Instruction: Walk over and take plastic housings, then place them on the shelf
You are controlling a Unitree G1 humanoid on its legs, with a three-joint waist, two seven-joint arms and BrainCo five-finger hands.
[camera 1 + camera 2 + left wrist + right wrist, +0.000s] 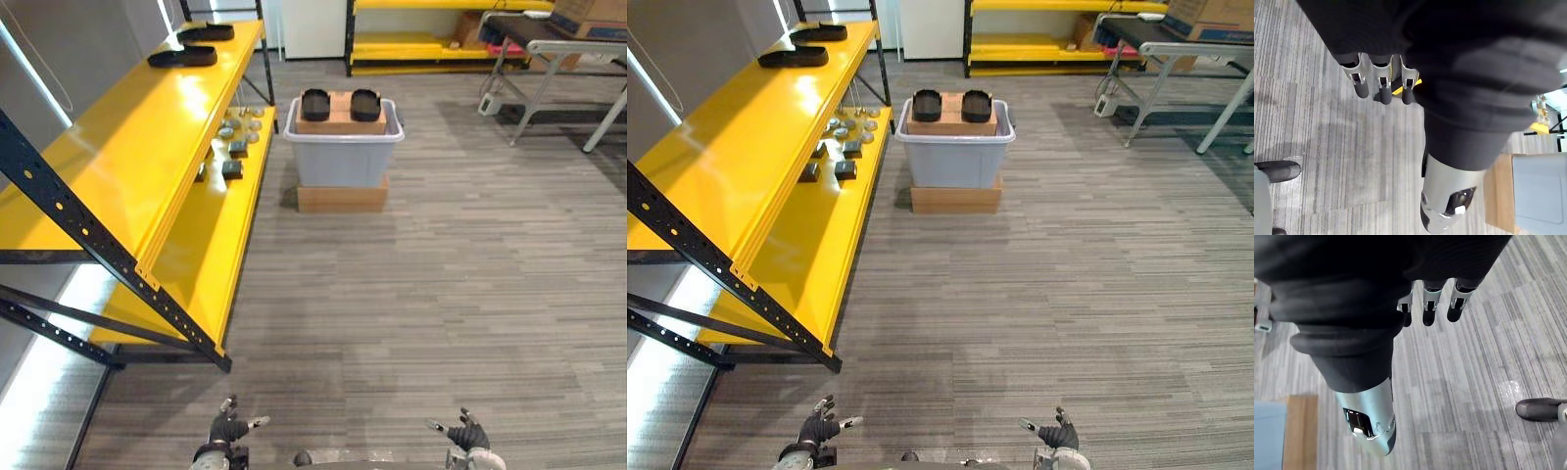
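Small parts (235, 147) on the lower shelf level: too small to identify. Plastic housings (315, 104): two, black, on a cardboard box (340, 125) in a grey bin (343, 162), well ahead of both hands. Similar black pair (182, 57) on the yellow shelf (118, 157). Left hand (227, 428) and right hand (468, 433): partly cut off, fingers loosely spread, holding nothing.

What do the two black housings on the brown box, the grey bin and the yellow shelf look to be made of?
Black housings: likely moulded plastic, matte, with rounded edges. Bin: pale grey plastic, with smooth walls and a rolled rim. Yellow shelf: probably painted metal, glossy enough to reflect the lights, on a dark frame with punched holes that looks like steel.
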